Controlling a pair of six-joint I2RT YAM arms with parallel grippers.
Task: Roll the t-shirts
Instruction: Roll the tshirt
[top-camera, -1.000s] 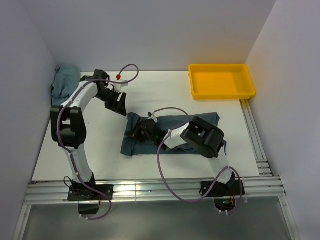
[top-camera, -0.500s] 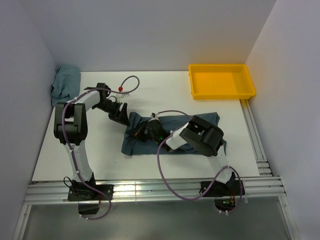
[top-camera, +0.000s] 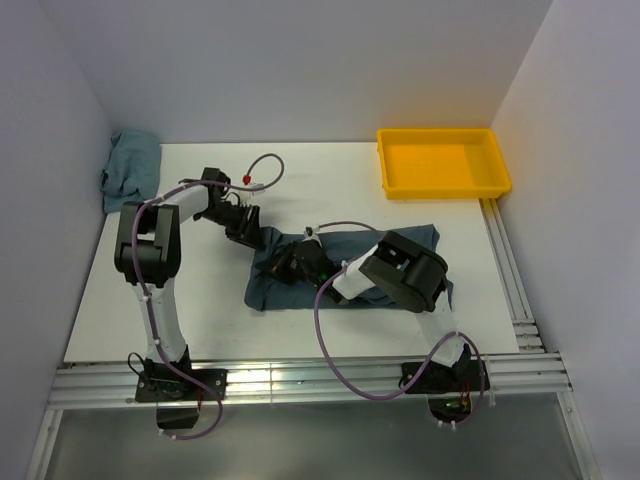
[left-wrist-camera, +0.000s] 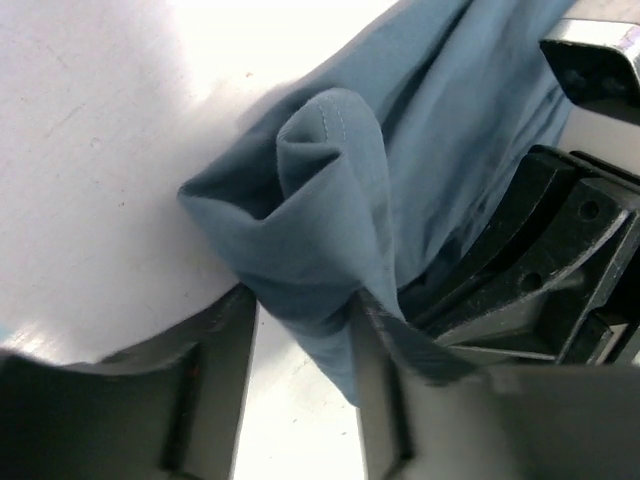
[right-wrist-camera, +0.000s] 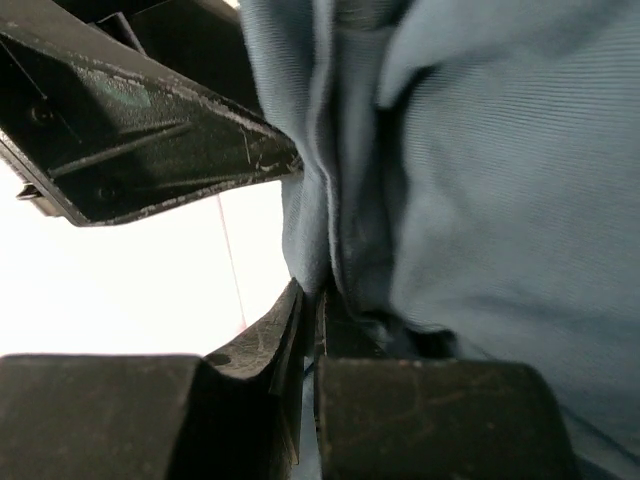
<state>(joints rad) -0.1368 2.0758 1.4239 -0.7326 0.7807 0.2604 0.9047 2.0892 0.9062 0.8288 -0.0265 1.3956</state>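
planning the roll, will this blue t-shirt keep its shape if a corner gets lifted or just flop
Likely floppy: the t-shirt curls and bunches inside the left claw. Probably light for its size, since the right claw holds it by only one thin edge. Pushed, it would likely wrinkle rather than slide whole; it already lies creased.

Plain slate-blue t-shirt, yellow tray, white table, paler teal cloth, purple cables

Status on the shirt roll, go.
Right gripper shut on t-shirt edge. Left gripper straddles a folded corner, pinch unclear. Fabric lies spread out, not yet rolled. Both grippers crowd its left end.
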